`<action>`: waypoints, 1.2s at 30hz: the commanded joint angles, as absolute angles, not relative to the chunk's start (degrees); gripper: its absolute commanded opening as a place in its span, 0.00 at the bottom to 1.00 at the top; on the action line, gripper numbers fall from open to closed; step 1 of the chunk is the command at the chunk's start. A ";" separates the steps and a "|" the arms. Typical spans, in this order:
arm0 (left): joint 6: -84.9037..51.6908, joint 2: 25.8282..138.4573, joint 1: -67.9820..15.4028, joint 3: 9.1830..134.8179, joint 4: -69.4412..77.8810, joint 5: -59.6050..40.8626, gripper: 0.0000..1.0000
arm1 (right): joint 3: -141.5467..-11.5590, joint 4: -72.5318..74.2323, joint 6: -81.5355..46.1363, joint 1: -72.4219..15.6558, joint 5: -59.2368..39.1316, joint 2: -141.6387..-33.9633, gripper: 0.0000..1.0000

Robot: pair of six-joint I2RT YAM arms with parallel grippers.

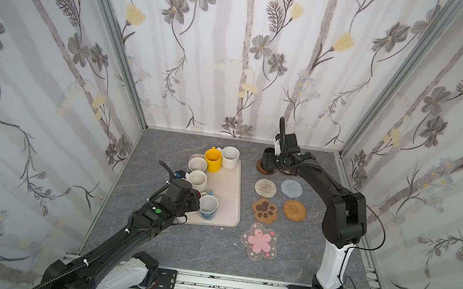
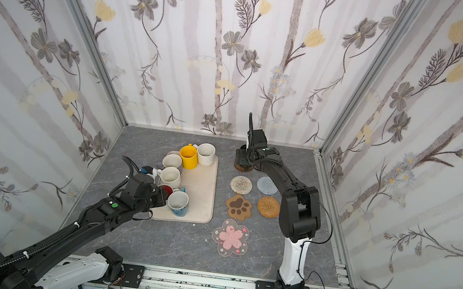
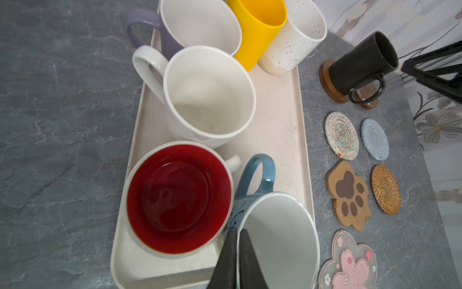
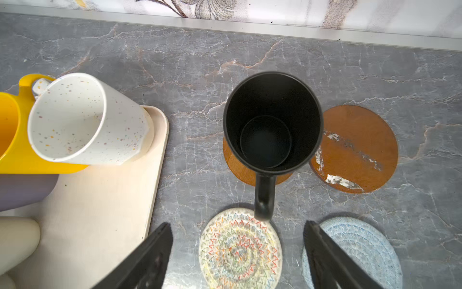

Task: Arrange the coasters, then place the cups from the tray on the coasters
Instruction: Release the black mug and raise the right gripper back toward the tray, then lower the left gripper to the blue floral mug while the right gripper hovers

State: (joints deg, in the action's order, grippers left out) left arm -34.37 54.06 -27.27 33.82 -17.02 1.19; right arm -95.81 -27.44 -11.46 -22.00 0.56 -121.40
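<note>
- The left tool [image 3: 238, 232] is clamped on the rim of the light blue mug [image 3: 277, 225]. One finger is inside the wall and one outside, on the side next to the red-lined mug.
- That mug stands upright in the near right corner of the tray [image 3: 277, 125], close against the red-lined mug [image 3: 178, 197]. Whether the two touch cannot be told.
- Judged by its look, the mug is glazed ceramic: stiff, fairly heavy, slick and chippable. A thin rim pinch may let it swing or slip, so a slow, straight lift clear of its neighbour seems wise. The handle would be the other hold.
- The right tool [image 4: 237, 224] is open, its fingers spread wide and holding nothing, just short of the handle of the black mug [image 4: 272, 120].
- The black mug stands on a wooden disc [image 4: 240, 172] beyond the tray's far right corner.
- Bare coasters lie on the table right of the tray: the second wooden disc [image 4: 357, 147], woven round [image 4: 240, 250], grey round [image 4: 355, 247], paw [image 1: 265, 210], rattan round [image 1: 294, 210] and pink flower mat [image 1: 260, 241].
- The flower mat, just off the tray's near right corner, looks closest for this mug.
</note>
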 commanded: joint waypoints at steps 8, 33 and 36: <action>-40.12 50.93 -29.23 28.70 -17.14 2.05 0.00 | -89.92 -21.44 -11.16 -26.81 1.89 -112.08 0.83; -45.25 52.52 -33.85 21.86 -9.16 0.31 0.08 | -85.17 -13.48 -14.14 -42.04 -11.55 -117.97 0.82; -45.53 53.90 -34.10 21.28 -7.09 -0.08 0.09 | -85.25 -13.10 -14.32 -42.76 -11.94 -118.89 0.82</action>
State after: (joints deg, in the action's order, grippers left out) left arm -44.53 53.15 -33.93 21.78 -10.96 0.19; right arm -85.17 -16.88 -13.89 -42.33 -10.68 -118.28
